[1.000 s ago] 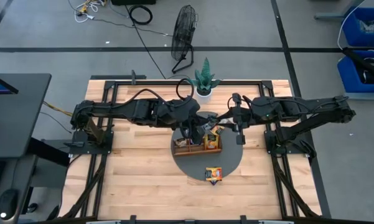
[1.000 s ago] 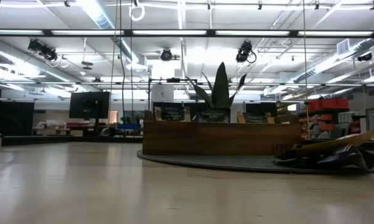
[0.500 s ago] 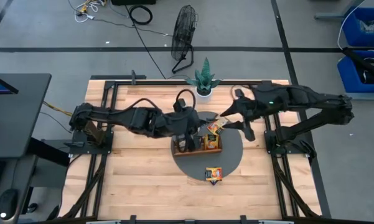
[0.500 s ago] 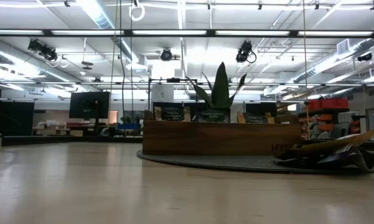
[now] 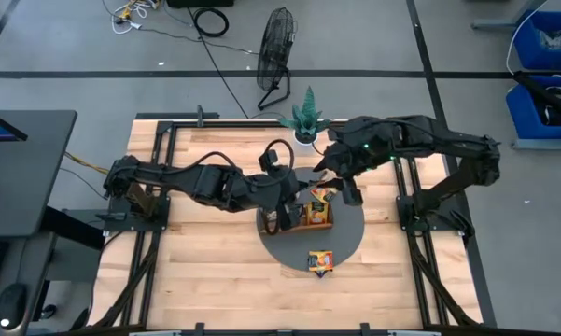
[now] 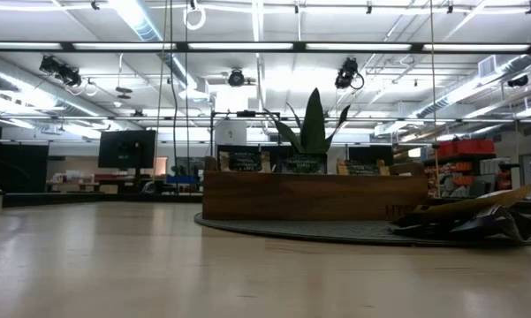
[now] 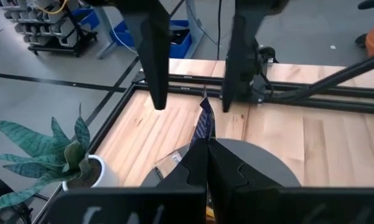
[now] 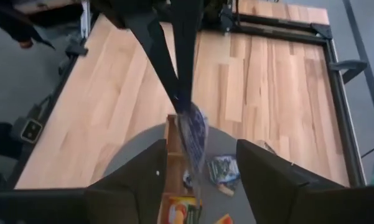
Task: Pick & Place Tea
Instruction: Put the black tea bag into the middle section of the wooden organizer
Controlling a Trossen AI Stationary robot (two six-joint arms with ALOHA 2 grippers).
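My left gripper (image 7: pixel 204 149) is shut on a dark blue tea sachet (image 8: pixel 193 134) and holds it above the brown wooden tray (image 5: pixel 294 219), which stands on a round grey mat (image 5: pixel 345 238). My right gripper (image 8: pixel 208 186) is open and hangs just beyond the sachet, on the right side of the tray; its two fingers also show in the left wrist view. Orange-yellow sachets (image 5: pixel 318 207) stand in the tray's right compartment. A few loose sachets (image 5: pixel 320 261) lie flat on the mat near its front edge. The low view shows the tray (image 6: pixel 314 194) but neither gripper. My left gripper pinches the dark blue sachet by one edge (image 7: pixel 203 138) between its two fingers. The fingers (image 8: pixel 165 56) slant down from the table's left. The sachet stands edge-on past the fingertips, lifted clear above the tray.
A potted green plant (image 5: pixel 306 119) stands at the table's far edge behind the mat. Black frame rails (image 5: pixel 168 140) border the wooden table top. Bare wood lies to the left and right of the mat.
My right arm has folded at the elbow, and its gripper has barely moved and is still over the tray beside the sachet. My left gripper has shifted a little toward the near edge and rolled, keeping the blue sachet.
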